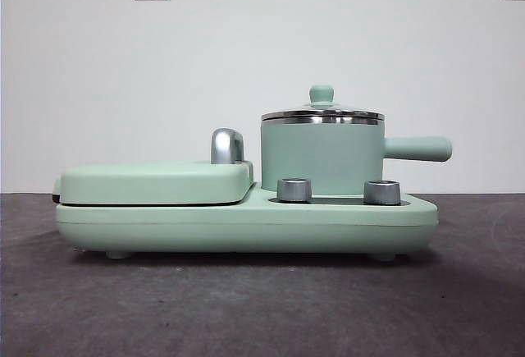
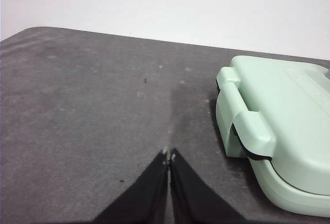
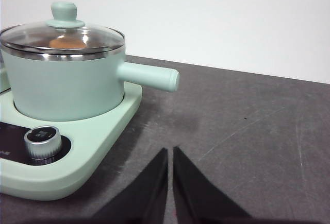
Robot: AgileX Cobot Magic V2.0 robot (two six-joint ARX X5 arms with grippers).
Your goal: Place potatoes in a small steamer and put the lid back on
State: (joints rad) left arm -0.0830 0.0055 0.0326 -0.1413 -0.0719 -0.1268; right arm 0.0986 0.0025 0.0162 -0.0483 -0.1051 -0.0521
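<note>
Grey table [image 1: 246,308], white wall. Lid [image 3: 62,36] sits on steamer [image 3: 64,87], potato [image 3: 67,43] inside. Glass lid: fragile, slippery; take knob [image 3: 64,14]. Both pincers [image 2: 169,157] [image 3: 170,154] closed, empty.

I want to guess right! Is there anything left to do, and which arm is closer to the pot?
The right gripper, jaws shut, rests beside the small steamer. The potato shows through the lid, already on. The left gripper faces the griddle. Probably nothing's left.
</note>
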